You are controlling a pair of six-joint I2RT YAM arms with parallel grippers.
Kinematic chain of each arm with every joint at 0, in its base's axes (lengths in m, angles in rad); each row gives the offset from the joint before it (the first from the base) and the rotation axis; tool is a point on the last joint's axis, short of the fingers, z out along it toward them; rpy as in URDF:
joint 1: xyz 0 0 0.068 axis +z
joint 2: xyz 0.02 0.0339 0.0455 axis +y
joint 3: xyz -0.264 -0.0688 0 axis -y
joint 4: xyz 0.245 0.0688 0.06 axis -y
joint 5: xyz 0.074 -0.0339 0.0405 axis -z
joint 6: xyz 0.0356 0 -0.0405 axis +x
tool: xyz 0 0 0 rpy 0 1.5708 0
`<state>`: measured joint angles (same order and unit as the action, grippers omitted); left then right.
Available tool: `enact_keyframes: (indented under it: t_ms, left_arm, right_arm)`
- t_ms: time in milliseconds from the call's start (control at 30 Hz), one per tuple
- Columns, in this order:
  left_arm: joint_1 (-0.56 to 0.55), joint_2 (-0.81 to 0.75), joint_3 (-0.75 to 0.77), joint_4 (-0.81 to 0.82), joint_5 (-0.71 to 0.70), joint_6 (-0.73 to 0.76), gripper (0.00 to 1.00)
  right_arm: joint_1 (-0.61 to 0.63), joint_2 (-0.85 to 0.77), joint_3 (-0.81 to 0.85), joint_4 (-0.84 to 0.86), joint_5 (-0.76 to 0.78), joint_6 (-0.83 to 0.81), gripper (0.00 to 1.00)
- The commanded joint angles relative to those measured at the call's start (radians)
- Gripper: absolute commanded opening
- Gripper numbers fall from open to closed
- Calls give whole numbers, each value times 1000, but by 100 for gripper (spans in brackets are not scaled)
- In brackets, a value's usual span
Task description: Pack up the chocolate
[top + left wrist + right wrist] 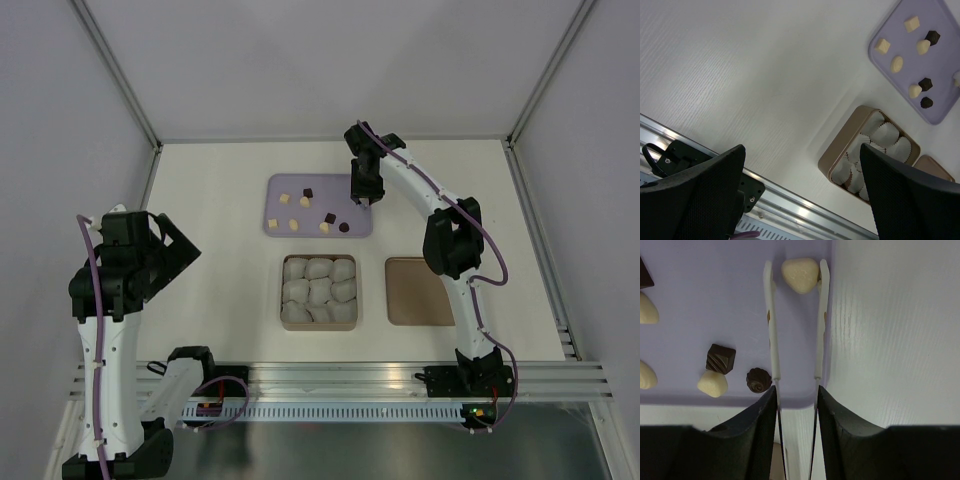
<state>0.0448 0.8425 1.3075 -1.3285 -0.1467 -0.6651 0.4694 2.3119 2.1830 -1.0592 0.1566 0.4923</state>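
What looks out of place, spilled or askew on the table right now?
Nothing stands out. The loose chocolates lie on the lavender tray, the paper cups sit neatly in the box, and the lid lies flat beside it. The right gripper pinches one pale piece.

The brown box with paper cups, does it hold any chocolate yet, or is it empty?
Empty of chocolate: the box shows only white paper cups; the chocolate pieces are over at the purple tray.

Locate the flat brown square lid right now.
In the top view the flat brown square lid lies right of the tan box of white paper cups, its right edge hidden by the right arm.
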Motion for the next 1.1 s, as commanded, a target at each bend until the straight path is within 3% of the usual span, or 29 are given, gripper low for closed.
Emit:
enact_keyframes:
  t_ms: [0, 233, 733, 1067]
  left_arm:
    - [6, 0, 6, 31, 24, 22, 100]
    - [6, 0, 7, 37, 30, 27, 100]
    - [6, -5, 6, 35, 42, 21, 99]
    - [6, -19, -5, 18, 47, 13, 100]
  right_arm:
    - [6, 11, 47, 7, 21, 20, 42]
    - [6, -5, 47, 5, 18, 23, 37]
    - [6, -71, 26, 2, 18, -8, 16]
    - [6, -144, -32, 4, 11, -43, 11]
